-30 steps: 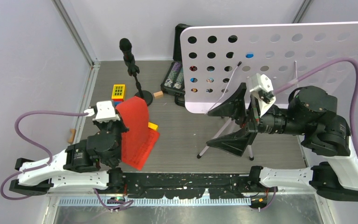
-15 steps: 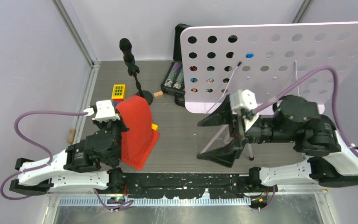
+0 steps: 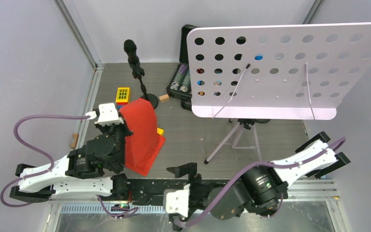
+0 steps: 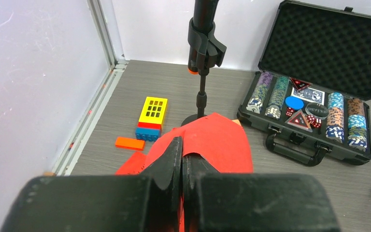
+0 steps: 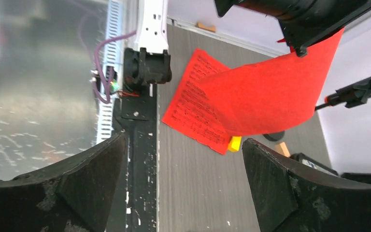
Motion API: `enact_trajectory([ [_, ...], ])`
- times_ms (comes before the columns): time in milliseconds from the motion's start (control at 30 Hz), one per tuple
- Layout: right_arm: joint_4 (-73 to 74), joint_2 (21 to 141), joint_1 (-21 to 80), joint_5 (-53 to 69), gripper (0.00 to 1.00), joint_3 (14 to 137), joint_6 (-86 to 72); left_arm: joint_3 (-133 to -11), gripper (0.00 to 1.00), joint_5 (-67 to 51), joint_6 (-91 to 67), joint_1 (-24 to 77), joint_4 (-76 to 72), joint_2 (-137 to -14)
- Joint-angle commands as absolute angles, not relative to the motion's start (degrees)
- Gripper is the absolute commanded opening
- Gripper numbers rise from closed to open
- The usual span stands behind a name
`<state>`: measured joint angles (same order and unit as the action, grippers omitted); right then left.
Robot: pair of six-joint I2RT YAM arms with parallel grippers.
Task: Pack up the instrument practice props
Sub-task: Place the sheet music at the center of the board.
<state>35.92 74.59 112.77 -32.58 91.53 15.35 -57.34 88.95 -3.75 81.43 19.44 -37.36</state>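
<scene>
My left gripper (image 3: 124,121) is shut on the top edge of the red sheet-music pages (image 3: 142,137), which curl up from the table at left centre. In the left wrist view the jaws (image 4: 182,154) pinch the red pages (image 4: 217,145). The white hole-punched music rack (image 3: 270,67) stands on its silver tripod legs (image 3: 234,137) at right. A black microphone (image 3: 131,50) stands on its round-based pole (image 3: 143,89) at the back. My right gripper (image 3: 171,198) hangs open and empty over the near edge, apart from the rack. Its wrist view shows the red pages (image 5: 251,96) ahead of the gripper (image 5: 183,193).
An open black case of poker chips (image 3: 179,82) sits behind the rack's left end. Yellow and blue toy blocks (image 3: 122,94), a small yellow block (image 3: 159,130) and wooden pieces (image 3: 163,97) lie round the pole's base. Walls close off the left, back and right.
My right arm has pulled away from the rack's tripod and swung down to the near edge, its open gripper now turned left. The left gripper still holds the red pages, unmoved.
</scene>
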Motion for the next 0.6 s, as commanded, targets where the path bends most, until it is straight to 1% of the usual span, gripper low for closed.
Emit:
enact_trajectory([
  [0, 21.4, 75.6, 115.7, -50.1, 0.97, 84.0, 20.4, -59.7, 0.0, 93.7, -0.4, 81.6, 16.0, -37.4],
  [67, 13.6, 76.1, 116.0, -53.2, 0.98, 78.3, 19.9, -59.8, 0.0, 94.1, 2.1, 81.6, 14.7, -37.6],
  [167, 0.3, 78.0, 115.9, -55.9, 0.99, 71.6, 18.9, -59.6, 0.0, 95.3, 7.8, 81.7, 9.0, -38.5],
  [333, -12.4, 86.5, 115.9, -59.9, 0.99, 69.9, 20.9, -59.4, 0.0, 97.2, 14.7, 81.6, 2.4, -39.3],
  [467, -29.1, 92.0, 114.2, -61.6, 1.0, 66.7, 24.9, -58.0, 0.0, 97.5, 21.6, 81.7, -6.0, -38.8],
  [567, -31.7, 94.5, 111.4, -59.1, 1.0, 65.3, 21.7, -56.9, 0.0, 97.5, 26.1, 81.7, -11.3, -38.5],
])
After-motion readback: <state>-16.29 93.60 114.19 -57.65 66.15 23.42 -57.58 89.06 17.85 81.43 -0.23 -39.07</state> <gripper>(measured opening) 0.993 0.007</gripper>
